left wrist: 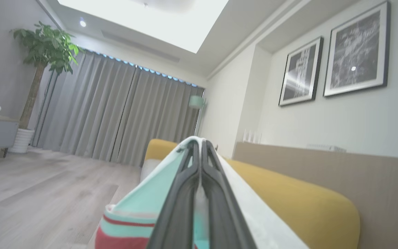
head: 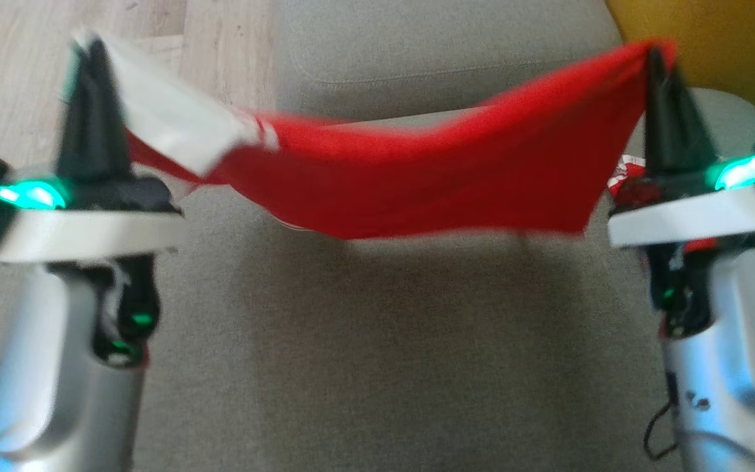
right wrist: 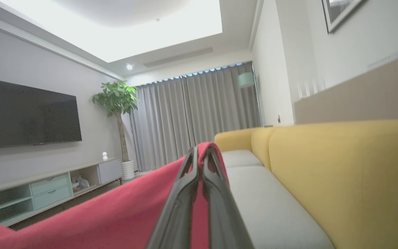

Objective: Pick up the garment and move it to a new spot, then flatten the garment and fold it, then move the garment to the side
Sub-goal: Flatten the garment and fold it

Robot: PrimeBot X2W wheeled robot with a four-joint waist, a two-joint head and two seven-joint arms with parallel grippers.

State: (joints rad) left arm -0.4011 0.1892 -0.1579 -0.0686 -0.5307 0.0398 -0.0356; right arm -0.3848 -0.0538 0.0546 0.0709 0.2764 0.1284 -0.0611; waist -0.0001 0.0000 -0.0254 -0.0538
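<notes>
Garment (head: 417, 177) hangs stretched above the grey sofa (head: 377, 341), sagging mid-span. The left fingers (head: 92, 118), pressed together, pinch its white corner. The right fingers (head: 669, 124) likewise pinch its red corner. The cloth is soft, red with striped trim. Both arms reach forward, well apart, fingers tilted upward.

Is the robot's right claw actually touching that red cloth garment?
Touching: in the right wrist view the right gripper clamps a fold of the red cloth garment in its shut jaws.
</notes>
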